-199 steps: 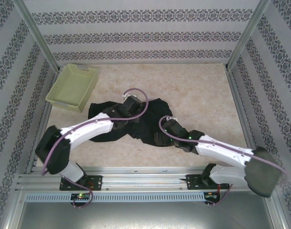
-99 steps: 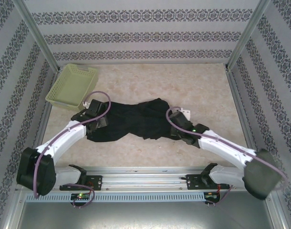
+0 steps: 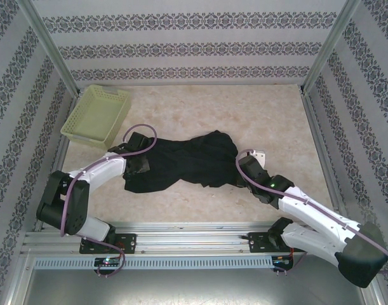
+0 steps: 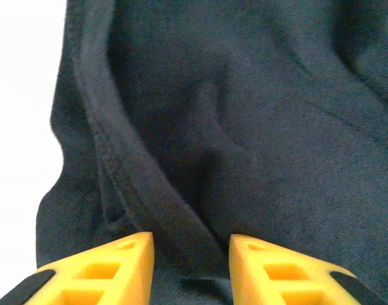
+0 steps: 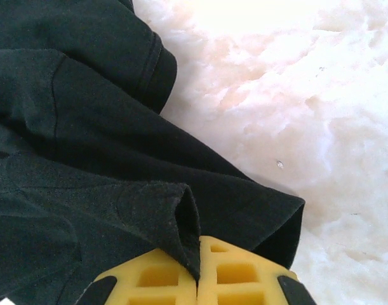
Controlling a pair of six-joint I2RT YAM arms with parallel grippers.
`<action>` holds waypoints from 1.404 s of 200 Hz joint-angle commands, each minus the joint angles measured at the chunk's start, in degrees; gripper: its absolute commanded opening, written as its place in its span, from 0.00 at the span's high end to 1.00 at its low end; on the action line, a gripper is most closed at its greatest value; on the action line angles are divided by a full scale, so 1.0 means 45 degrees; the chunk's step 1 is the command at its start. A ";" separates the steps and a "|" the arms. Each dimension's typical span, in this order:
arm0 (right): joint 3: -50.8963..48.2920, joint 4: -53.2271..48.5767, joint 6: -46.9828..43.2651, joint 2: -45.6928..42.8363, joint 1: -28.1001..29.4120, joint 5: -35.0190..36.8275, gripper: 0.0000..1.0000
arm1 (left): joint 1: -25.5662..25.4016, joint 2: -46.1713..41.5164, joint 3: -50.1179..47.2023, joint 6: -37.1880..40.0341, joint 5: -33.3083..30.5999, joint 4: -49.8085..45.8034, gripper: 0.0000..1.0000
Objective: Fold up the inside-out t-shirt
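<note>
Your t-shirt (image 3: 187, 162) lies mid-frame in the top view, its long axis running left to right, with one arm at each end. The right gripper (image 5: 198, 267) is pinched tight on a fold at the right end. The left gripper (image 4: 190, 254) straddles the hem, fingers apart — I can't tell whether it grips.

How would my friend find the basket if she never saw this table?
Start at the pale marbled table and look to its far left corner. The basket sits there, just beyond the black t-shirt. Unlike the dark, floppy shirt, it is stiff yellow-green plastic with lattice sides.
</note>
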 commanded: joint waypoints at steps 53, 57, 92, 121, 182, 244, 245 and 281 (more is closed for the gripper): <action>0.0802 -0.1165 -0.0328 -0.0805 -0.0836 0.0578 1.00 | 0.0099 0.0656 0.0825 0.0191 -0.0137 0.0340 0.87; 0.0802 -0.1181 -0.0356 -0.0864 -0.0852 0.0574 1.00 | 0.0097 0.0659 0.0839 0.0209 -0.0145 0.0370 0.88; 0.0882 -0.1168 -0.0281 -0.1134 -0.1055 0.0420 1.00 | 0.0099 0.0623 0.0929 0.0180 -0.0299 0.0155 0.92; 0.0875 -0.1051 -0.0320 -0.1158 -0.1086 0.0306 1.00 | 0.0082 0.0326 0.0545 0.0117 -0.0073 0.0355 0.68; 0.1014 -0.0987 -0.0265 -0.0964 -0.1113 0.0085 1.00 | 0.0051 0.1099 0.0552 0.0132 0.0338 0.0622 0.52; 0.1534 -0.1678 -0.0751 -0.1371 -0.1555 0.0404 1.00 | 0.0044 0.0986 0.0985 0.0275 0.0460 0.0512 0.88; 0.1568 -0.1697 -0.0778 -0.1380 -0.1569 0.0427 1.00 | 0.0051 0.0949 0.1004 0.0272 0.0469 0.0513 0.88; 0.4485 -0.3422 -0.2533 -0.2029 -0.3000 0.0468 1.00 | 0.0057 -0.1620 0.2649 0.1032 0.1581 -0.0167 1.00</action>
